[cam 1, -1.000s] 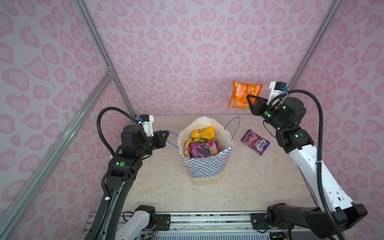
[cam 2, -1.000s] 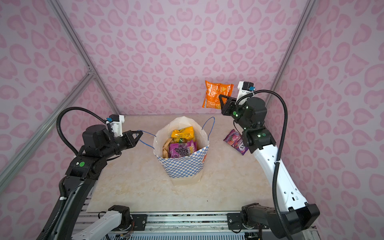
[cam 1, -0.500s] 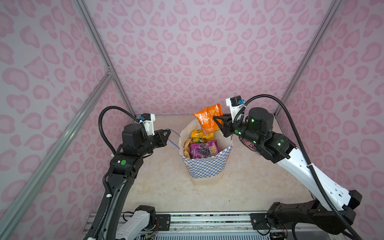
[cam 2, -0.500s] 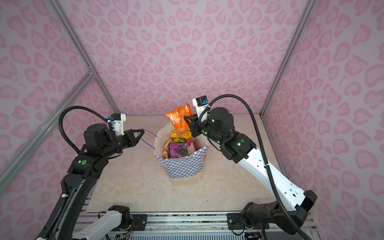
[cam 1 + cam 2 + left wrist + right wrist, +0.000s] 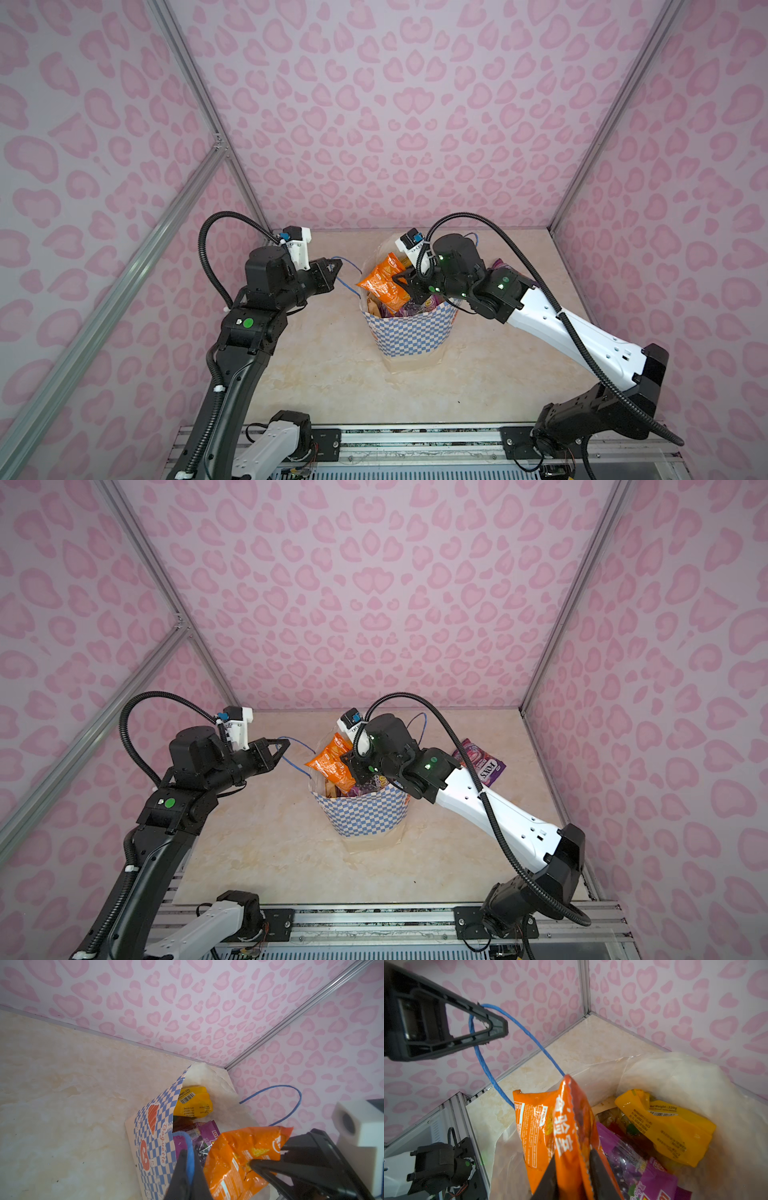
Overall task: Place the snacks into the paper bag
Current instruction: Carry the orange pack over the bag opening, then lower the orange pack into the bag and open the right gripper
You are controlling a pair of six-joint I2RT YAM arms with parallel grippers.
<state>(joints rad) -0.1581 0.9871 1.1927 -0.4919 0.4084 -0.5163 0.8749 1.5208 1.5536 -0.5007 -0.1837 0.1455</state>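
right jaws tight on orange packet [image 5: 535,1124]

The crinkly orange plastic packet [image 5: 537,1126] is super glossy, the blue-checkered paper bag [image 5: 409,336] looks matt and creased, thin blue cord handle [image 5: 483,1061] kinda twisted, beige tabletop [image 5: 332,374] smooth, marble-look.

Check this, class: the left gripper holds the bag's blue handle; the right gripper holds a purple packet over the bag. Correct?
The colour is wrong. In the right wrist view the right gripper holds an orange packet over the paper bag; the left gripper does hold the blue handle.
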